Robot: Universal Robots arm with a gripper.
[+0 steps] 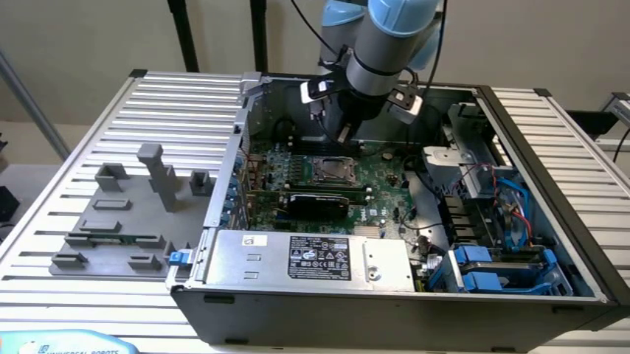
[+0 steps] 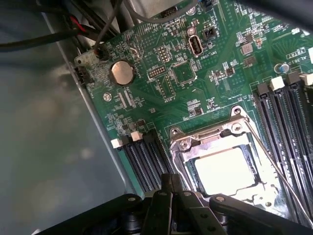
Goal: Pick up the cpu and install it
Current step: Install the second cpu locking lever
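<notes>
Gleaming flat square cpu (image 2: pixel 226 169) fills metal socket frame (image 2: pixel 182 141).

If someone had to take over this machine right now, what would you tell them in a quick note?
Hand: shut, holding nothing that can be seen, hovering just above the socket inside the open computer case.
Cpu: pale square chip lying inside the socket frame on the green motherboard.
Done: the chip appears to be placed.
Left: the thin retaining lever beside the socket looks raised, so locking seems outstanding.
</notes>
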